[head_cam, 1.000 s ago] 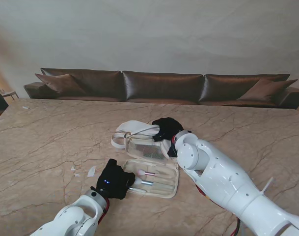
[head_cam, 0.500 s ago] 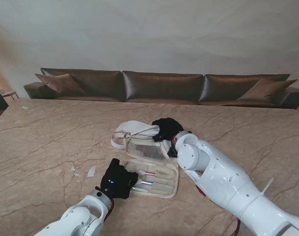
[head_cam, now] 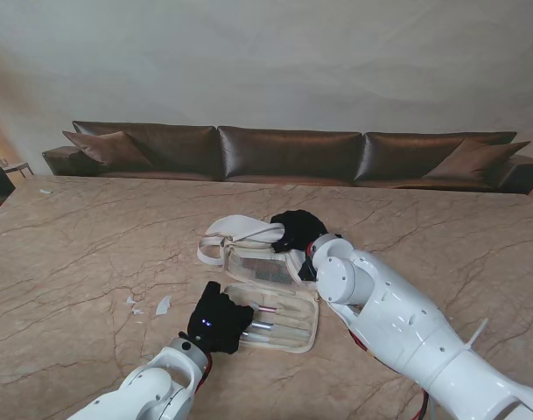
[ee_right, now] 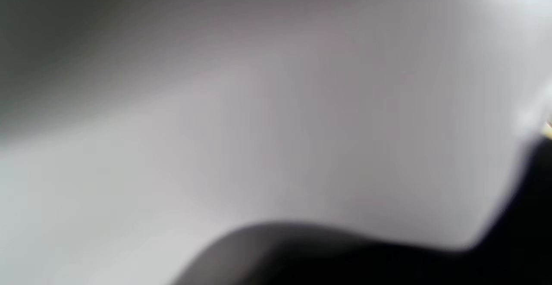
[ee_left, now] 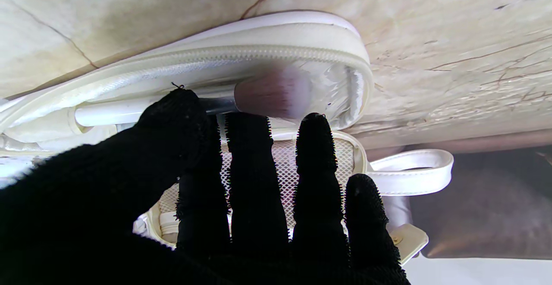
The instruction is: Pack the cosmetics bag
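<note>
Left hand (ee_left: 241, 198): fingers (ee_left: 317, 155) slightly apart, thumb touching makeup brush (ee_left: 241, 97) in open cosmetics bag (head_cam: 270, 302). Right hand (head_cam: 294, 229) at the bag's far edge, grip unclear. Bare tabletop (head_cam: 82, 254) around.

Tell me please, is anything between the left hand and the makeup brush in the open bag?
Nothing visible is. In the left wrist view the left hand has its fingers spread directly over the brush, which lies exposed in the open half of the cosmetics bag. Whether the fingertips touch it, I cannot tell.
</note>
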Tool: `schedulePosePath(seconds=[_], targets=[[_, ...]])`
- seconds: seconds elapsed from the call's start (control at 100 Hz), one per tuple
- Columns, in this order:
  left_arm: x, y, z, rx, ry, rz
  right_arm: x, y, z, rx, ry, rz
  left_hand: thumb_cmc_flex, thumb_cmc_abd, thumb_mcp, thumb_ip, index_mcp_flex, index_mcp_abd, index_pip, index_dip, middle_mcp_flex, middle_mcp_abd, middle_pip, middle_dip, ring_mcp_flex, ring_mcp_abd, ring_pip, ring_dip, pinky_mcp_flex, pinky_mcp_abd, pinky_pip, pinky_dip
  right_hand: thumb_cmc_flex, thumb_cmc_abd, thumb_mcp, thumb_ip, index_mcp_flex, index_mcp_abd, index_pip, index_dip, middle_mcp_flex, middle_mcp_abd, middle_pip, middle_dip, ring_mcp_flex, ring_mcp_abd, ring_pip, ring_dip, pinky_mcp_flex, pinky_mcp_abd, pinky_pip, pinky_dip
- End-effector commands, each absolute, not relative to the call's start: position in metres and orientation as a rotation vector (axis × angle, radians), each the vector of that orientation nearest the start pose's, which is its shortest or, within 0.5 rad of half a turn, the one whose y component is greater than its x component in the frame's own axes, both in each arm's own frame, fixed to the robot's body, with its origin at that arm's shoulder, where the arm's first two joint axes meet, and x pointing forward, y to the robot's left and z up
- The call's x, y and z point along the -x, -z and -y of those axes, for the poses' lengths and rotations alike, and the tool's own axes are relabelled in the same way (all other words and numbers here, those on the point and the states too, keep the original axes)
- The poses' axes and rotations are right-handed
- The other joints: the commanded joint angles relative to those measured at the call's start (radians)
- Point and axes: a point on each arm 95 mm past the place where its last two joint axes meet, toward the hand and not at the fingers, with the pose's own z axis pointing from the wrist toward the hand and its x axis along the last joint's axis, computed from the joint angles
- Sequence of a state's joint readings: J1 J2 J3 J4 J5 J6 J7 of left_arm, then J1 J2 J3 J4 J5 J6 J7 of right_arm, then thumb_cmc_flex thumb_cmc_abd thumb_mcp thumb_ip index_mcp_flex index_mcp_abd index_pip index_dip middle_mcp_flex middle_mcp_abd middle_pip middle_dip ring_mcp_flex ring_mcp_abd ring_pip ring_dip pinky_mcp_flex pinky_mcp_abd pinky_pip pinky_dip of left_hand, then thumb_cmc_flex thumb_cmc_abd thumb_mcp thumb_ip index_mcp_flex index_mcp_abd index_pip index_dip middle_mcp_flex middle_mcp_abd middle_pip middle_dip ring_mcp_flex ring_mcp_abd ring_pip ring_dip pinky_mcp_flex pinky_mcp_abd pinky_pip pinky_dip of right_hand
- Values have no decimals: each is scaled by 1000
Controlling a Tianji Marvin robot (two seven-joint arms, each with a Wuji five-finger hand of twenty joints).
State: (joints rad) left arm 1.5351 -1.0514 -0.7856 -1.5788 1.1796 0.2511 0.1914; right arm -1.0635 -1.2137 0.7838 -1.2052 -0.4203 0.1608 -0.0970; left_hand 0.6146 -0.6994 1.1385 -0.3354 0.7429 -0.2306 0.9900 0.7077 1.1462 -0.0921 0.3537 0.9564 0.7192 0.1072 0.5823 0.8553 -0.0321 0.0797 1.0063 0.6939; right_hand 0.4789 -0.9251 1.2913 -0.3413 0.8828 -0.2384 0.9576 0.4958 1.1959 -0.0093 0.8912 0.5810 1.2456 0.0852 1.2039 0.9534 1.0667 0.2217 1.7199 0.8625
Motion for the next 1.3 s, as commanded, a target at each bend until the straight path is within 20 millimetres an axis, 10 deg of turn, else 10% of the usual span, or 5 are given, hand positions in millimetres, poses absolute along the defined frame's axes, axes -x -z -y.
schedulePosePath(seconds=[0.0, 1.09, 1.29], targets=[[-330, 383, 102, 933, 1415, -1674, -500, 314, -96, 2130, 2248, 1812, 24, -13, 70, 63, 50, -29, 70, -1, 39, -1, 42, 18, 22, 18, 23, 22, -14, -1, 4, 23, 151, 119, 90, 58, 52, -149, 99, 31, 23, -17, -15, -7, 61, -13, 29, -10, 26, -13, 29, -27], [-311, 388, 150, 1038, 1567, -1598, -496, 318, -96, 2173, 2226, 1784, 22, 5, 39, 58, 36, -22, 74, -76, 20, -7, 20, -20, 11, 14, 24, 21, -15, 20, 7, 30, 151, 120, 90, 58, 53, -148, 99, 32, 23, -15, -14, -7, 61, -14, 31, -9, 28, -12, 28, -28], [-308, 385, 145, 1092, 1587, -1569, -496, 318, -94, 2157, 2230, 1789, -56, 31, -6, 105, -84, 60, -16, -252, -266, 18, 127, -226, -103, 28, -45, -23, -39, 45, -66, 11, 151, 120, 89, 58, 51, -149, 99, 32, 23, -16, -13, -7, 61, -14, 31, -9, 28, -12, 28, -28]])
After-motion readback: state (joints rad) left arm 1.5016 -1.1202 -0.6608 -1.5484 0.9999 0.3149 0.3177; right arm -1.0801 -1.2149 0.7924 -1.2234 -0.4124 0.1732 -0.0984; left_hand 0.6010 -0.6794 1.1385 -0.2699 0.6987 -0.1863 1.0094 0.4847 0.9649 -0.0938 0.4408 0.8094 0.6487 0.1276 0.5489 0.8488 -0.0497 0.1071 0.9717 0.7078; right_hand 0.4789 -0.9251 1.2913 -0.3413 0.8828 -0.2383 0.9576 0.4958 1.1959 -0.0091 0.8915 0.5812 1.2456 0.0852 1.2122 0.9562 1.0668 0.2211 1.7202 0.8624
